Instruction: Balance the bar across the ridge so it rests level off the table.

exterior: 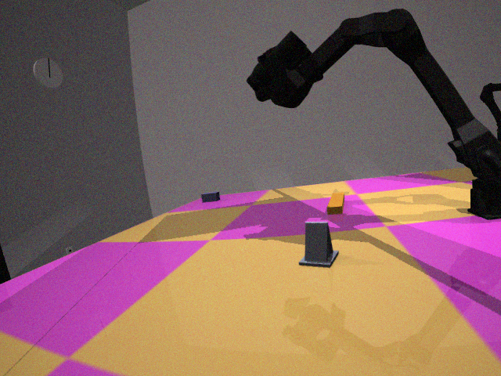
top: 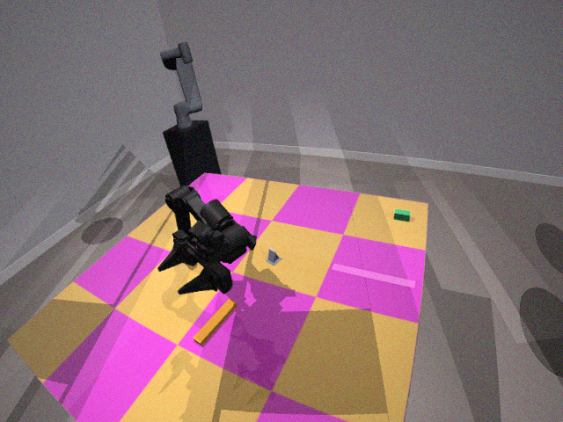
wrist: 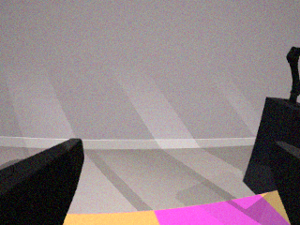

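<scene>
An orange bar (top: 215, 322) lies flat on the checkered table, on a purple square; it also shows in the exterior view (exterior: 336, 202). A small grey ridge block (top: 273, 257) stands upright on a yellow square to the bar's far right, also in the exterior view (exterior: 318, 244). My gripper (top: 175, 277) is open and empty, held high above the table, up and to the left of the bar. In the exterior view the gripper's head (exterior: 282, 78) hangs well above both objects. The wrist view shows my two dark fingers and the table's far edge.
A green block (top: 401, 214) sits near the far right corner; it is out of sight in the exterior view (exterior: 210, 197). A pale streak of reflected light shows on a purple square at right. A second grey arm on a black pedestal (top: 192, 149) stands behind the table.
</scene>
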{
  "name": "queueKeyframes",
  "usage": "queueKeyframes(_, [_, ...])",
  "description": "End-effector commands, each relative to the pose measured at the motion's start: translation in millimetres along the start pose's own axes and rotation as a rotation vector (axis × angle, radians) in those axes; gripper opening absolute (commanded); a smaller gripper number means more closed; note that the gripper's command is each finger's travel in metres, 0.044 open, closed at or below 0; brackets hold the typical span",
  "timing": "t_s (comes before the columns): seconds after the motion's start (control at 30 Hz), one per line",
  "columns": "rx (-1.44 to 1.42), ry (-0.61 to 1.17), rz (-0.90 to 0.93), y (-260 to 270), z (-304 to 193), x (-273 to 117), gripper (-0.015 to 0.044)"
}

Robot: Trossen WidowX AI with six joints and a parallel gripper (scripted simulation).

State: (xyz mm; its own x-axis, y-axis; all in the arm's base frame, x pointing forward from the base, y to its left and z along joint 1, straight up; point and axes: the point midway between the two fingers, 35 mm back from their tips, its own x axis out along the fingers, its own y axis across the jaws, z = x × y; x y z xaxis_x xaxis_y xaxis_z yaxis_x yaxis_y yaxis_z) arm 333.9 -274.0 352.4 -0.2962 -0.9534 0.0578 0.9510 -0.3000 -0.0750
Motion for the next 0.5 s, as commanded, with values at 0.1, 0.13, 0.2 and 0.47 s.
queueKeyframes(0.1, [-0.093,-0.034,0.015,5,4,3,0.0315])
queueKeyframes(0.13, [-0.130,-0.047,0.022,8,6,4,0.0315])
queueKeyframes(0.2, [-0.204,-0.073,0.035,12,9,5,0.0315])
queueKeyframes(0.47, [-0.501,-0.169,0.104,34,14,12,0.0315])
